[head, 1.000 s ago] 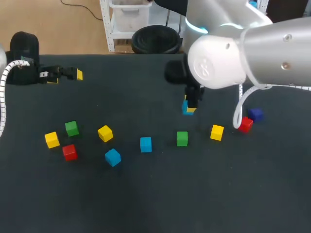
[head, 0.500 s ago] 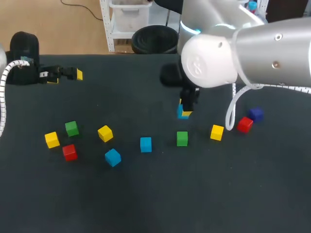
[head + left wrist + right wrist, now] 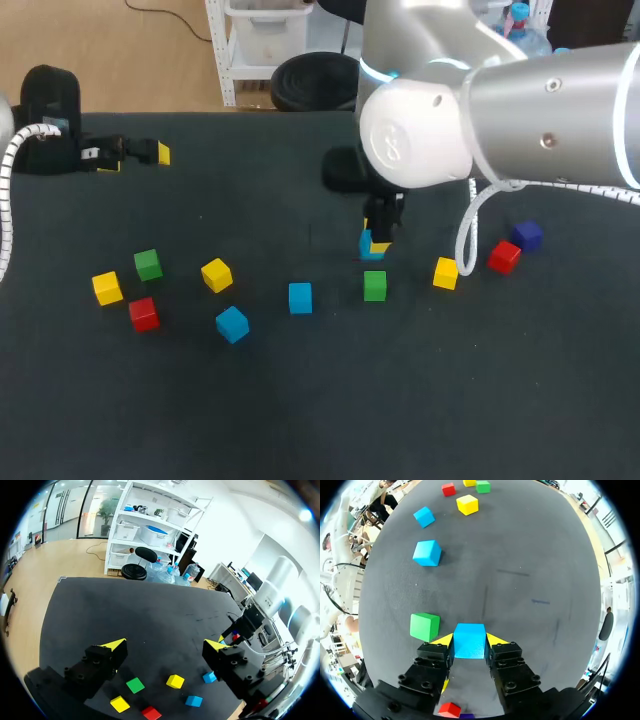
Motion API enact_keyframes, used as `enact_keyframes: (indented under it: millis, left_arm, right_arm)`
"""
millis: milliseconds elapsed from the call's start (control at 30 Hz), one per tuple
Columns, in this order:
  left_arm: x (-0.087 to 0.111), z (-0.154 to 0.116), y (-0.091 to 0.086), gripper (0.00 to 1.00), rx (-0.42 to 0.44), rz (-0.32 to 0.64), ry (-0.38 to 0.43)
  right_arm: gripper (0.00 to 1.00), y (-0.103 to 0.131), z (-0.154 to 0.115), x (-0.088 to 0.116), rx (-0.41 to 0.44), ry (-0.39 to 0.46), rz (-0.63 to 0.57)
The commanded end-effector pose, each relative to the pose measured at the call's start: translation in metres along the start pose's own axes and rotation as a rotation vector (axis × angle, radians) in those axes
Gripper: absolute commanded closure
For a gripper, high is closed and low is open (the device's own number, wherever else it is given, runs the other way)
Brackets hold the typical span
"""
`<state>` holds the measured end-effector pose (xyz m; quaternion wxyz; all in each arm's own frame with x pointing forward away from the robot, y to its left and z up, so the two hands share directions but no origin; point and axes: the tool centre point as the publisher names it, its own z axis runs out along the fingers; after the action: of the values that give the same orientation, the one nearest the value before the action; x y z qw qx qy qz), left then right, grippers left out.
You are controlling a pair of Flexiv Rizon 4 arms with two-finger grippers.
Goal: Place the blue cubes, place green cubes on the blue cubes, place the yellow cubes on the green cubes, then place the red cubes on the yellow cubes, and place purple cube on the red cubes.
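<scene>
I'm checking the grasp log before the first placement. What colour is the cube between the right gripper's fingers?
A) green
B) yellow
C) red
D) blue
D: in the right wrist view, the right gripper has its fingers pressed against both sides of a blue cube, while the green cube lies free beside them.

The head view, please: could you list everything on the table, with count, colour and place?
blue cubes: three, blue; two left of centre, one held near the centre.
green cubes: two, green; one at left, one near the held blue cube.
yellow cubes: three, yellow; two left, one right.
red cubes: two, red; one left, one right.
purple cube: one, purple; right, beside a red cube.
table: one, black.
left gripper: open, far left.
right gripper: shut on a blue cube.
</scene>
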<state>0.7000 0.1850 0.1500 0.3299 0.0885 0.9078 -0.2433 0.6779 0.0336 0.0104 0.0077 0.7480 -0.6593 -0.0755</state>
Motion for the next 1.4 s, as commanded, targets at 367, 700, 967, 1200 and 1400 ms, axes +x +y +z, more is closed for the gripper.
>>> enact_keyframes:
  millis: [367, 700, 967, 1200, 1400]
  left_arm:
    - [0.000, 0.000, 0.000, 0.00, 0.000, 0.000, 0.000]
    - [0.000, 0.000, 0.000, 0.00, 0.000, 0.000, 0.000]
    - [0.000, 0.000, 0.000, 0.00, 0.000, 0.000, 0.000]
    - [0.000, 0.000, 0.000, 0.00, 0.000, 0.000, 0.000]
    - [0.000, 0.000, 0.000, 0.00, 0.000, 0.000, 0.000]
  right_arm:
    - [1.00, -0.011, 0.011, 0.000, -0.054, 0.022, 0.026]
    - [1.00, -0.016, 0.012, 0.005, -0.059, 0.022, 0.054]
    - [1.00, -0.017, 0.015, 0.005, -0.065, 0.026, 0.062]
    - [1.00, -0.022, 0.018, 0.010, -0.068, 0.034, 0.081]
    - [1.00, -0.022, 0.020, 0.009, -0.075, 0.039, 0.076]
